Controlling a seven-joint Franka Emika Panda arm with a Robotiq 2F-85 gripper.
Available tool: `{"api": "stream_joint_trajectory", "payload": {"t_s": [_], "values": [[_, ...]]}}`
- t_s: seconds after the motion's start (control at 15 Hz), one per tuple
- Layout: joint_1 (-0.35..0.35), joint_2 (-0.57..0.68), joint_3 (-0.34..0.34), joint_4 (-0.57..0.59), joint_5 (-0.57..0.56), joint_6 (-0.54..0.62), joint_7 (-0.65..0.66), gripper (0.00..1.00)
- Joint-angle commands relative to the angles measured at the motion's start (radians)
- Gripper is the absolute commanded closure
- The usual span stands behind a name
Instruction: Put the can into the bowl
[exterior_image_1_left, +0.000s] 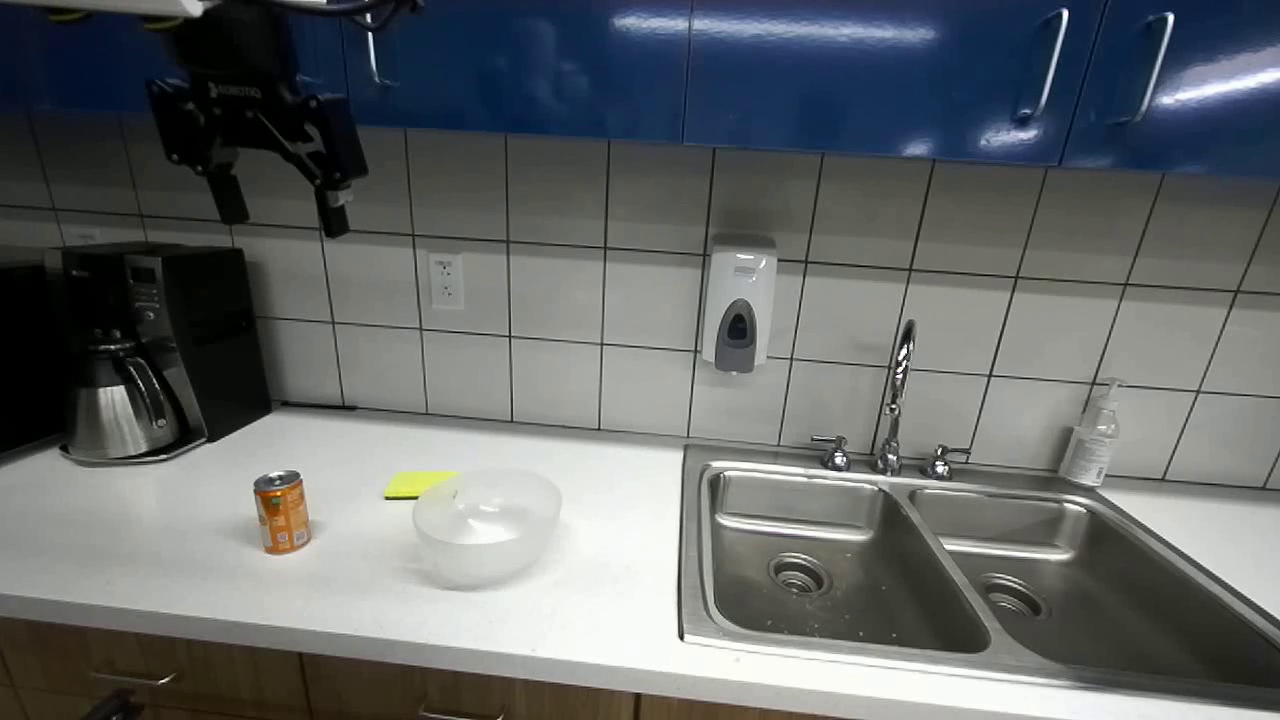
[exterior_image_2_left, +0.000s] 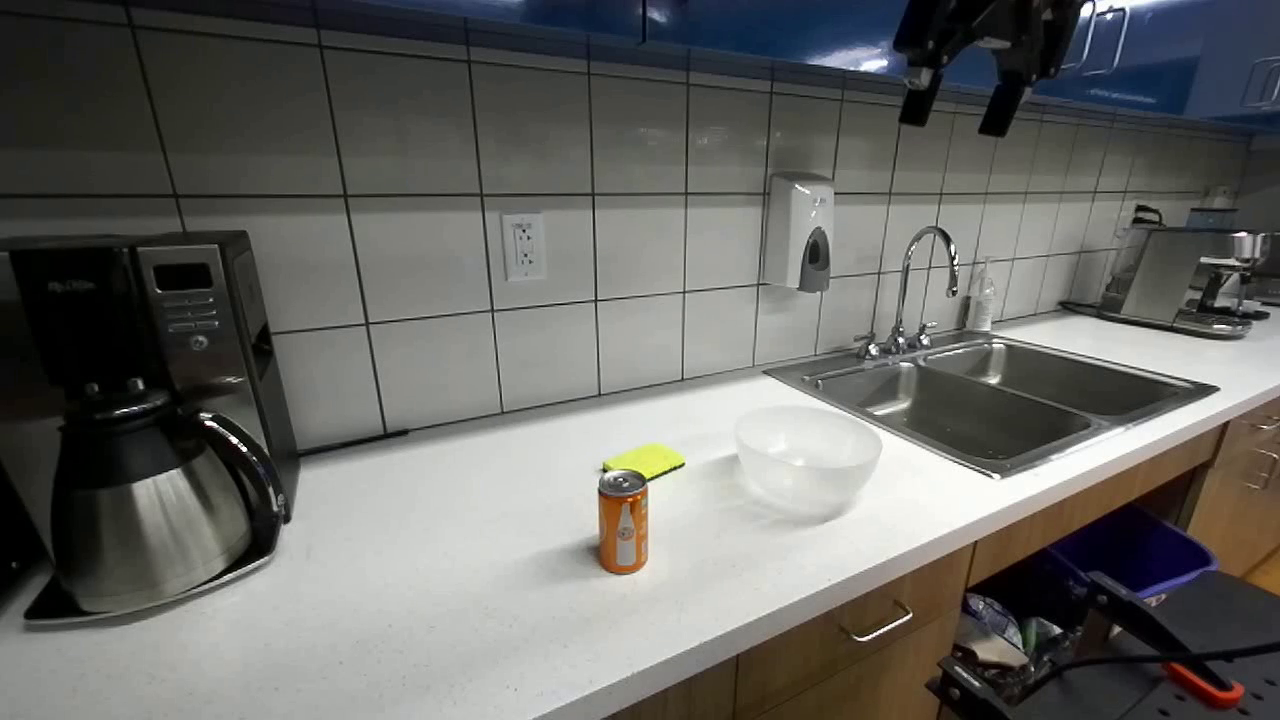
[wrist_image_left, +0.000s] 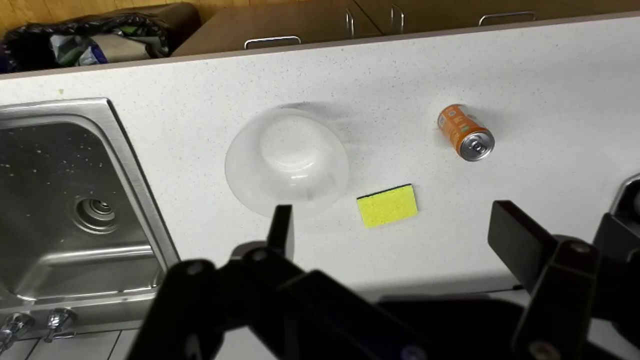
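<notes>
The can (exterior_image_1_left: 283, 513) is orange with a silvery top and stands upright on the white counter; it also shows in an exterior view (exterior_image_2_left: 623, 525) and in the wrist view (wrist_image_left: 460, 127). The bowl (exterior_image_1_left: 487, 535) is wide, translucent and whitish, and nothing shows inside it. It stands apart from the can, toward the sink, and also shows in an exterior view (exterior_image_2_left: 808, 465) and in the wrist view (wrist_image_left: 287, 160). My gripper (exterior_image_1_left: 283, 215) is open and empty, high above the counter; it also shows in an exterior view (exterior_image_2_left: 957, 112) and in the wrist view (wrist_image_left: 392, 222).
A flat yellow sponge (wrist_image_left: 388, 206) lies near the bowl and can. A coffee maker (exterior_image_2_left: 215, 330) with a steel carafe (exterior_image_2_left: 150, 530) stands at one end. The steel sink (exterior_image_1_left: 840, 640) with its faucet (exterior_image_1_left: 897, 390) lies beyond the bowl. Blue cabinets (exterior_image_1_left: 850, 70) hang above.
</notes>
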Motion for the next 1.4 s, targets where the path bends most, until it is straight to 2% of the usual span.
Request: {"api": "stream_joint_trajectory", "payload": {"t_s": [0.0,0.33,0.6,1.0,1.33], "values": [[-0.007,0.001,0.005,0.002,0.005,-0.001,-0.005,0.00],[-0.012,0.087,0.041,-0.061,-0.006,0.122,0.037,0.00],[-0.007,0.202,0.067,-0.091,-0.007,0.243,0.061,0.00],[0.006,0.406,0.104,-0.070,-0.004,0.400,0.092,0.00],[0.022,0.560,0.136,-0.029,-0.005,0.483,0.134,0.00]]}}
